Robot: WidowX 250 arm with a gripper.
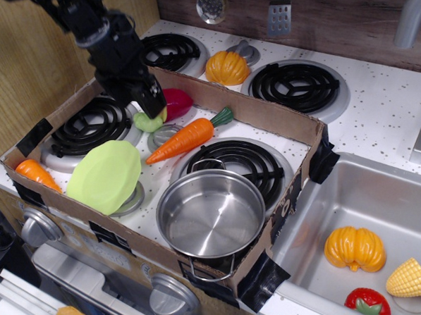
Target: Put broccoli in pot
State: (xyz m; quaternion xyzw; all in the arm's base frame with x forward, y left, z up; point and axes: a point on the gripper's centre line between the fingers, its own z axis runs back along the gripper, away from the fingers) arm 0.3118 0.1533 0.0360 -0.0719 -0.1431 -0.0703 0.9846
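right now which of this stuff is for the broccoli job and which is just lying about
For the job: broccoli, pot, gripper.

Lying about: plate, big carrot, small carrot, red vegetable, two pumpkins, corn.

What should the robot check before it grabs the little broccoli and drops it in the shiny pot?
1. Gripper right over the broccoli: ok, it hangs at the floret's top.
2. Fingers open wide enough: cannot tell, the dark gripper hides them.
3. Broccoli free of neighbours: not ok, the red vegetable sits close beside it.
4. Pot empty and upright: ok, only bare steel shows inside.
5. Way to the pot clear: not ok, the big carrot lies between, so lift over it.
6. Broccoli held: not ok, it rests on the stove top.
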